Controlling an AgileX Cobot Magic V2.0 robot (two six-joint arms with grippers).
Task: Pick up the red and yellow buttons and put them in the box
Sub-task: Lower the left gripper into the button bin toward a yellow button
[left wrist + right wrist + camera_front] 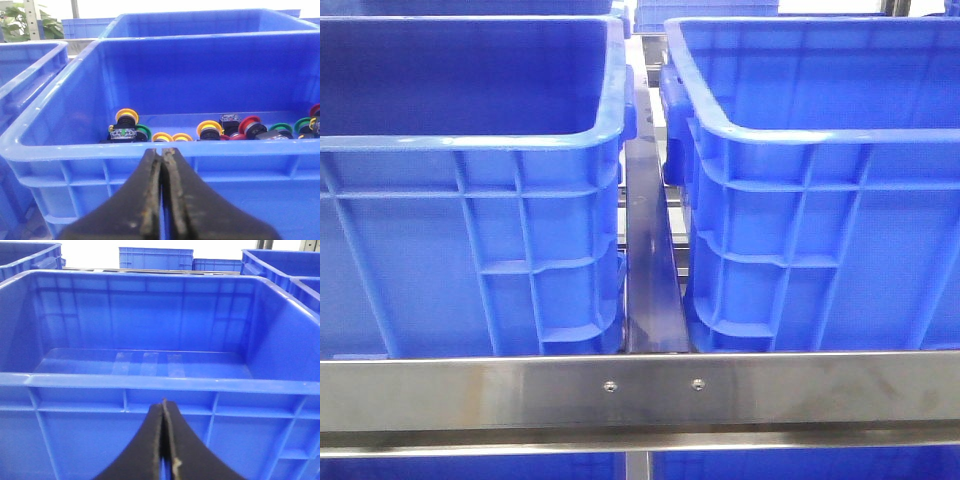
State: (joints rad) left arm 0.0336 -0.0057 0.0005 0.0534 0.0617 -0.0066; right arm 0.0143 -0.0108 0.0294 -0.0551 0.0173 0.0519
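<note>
The left gripper (162, 155) is pressed closed with nothing between its fingers, its tips level with the thick rounded near rim of the crate of buttons (45, 145) and just outside that wall. Beyond the rim, on the crate floor ahead of the gripper, the buttons lie in a loose row along the near part of the floor. A yellow-capped button (126, 116) stands over a black body ahead and to one side of the tips, and two more yellow caps (171, 137) sit almost straight ahead, just past the rim. A fourth yellow button (209, 129) lies a little farther across, and a red button (249, 124) beyond it, among green-capped ones (143, 131). The far half of the floor behind them is bare blue plastic, bounded by tall smooth inner walls.

The right gripper (163, 402) is likewise closed and empty, its tips below the near rim of the box (150, 382), against the ribbed outer wall. Past that rim the floor of the box shows only pale reflections, and the walls rise straight on all sides.

In the front view the two crates stand side by side, well apart from touching, with a narrow dark metal rail (650, 250) running in the gap between them. A steel crossbar (640, 385) spans the front, beneath both crates' near walls. Neither gripper shows in that view.
</note>
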